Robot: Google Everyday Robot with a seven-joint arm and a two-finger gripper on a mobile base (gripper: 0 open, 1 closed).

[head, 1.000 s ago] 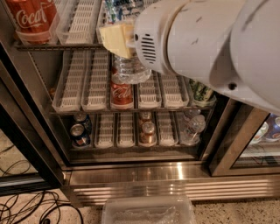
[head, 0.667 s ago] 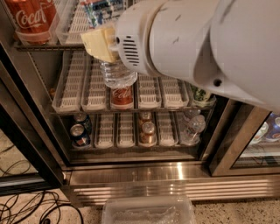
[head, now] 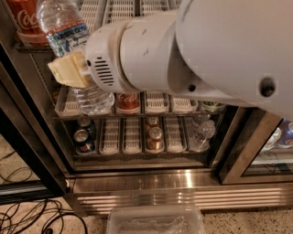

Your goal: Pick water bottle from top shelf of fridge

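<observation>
The water bottle point(head: 68, 34), clear ribbed plastic with a white-and-blue label band, hangs tilted in front of the fridge point(head: 183, 192), cap towards the upper left and base point(head: 94, 98) low by the middle rack. My gripper point(head: 72, 69) is shut on its middle; one yellowish finger pad point(head: 66, 73) shows in front of the bottle, the other is hidden behind it. My large white arm point(head: 192, 50) covers most of the upper racks. The top shelf's white slotted trays point(head: 123, 7) show above the arm.
A red Coca-Cola can point(head: 25, 18) stands at the top left, another point(head: 128, 101) on the middle rack. Cans point(head: 154, 135) and a small clear bottle point(head: 201, 130) sit on the lower rack. A clear plastic tub point(head: 155, 221) and cables point(head: 27, 219) lie on the floor.
My arm has moved left and closer to the camera with the water bottle in the gripper. The bottle is now further left and tilted more.
</observation>
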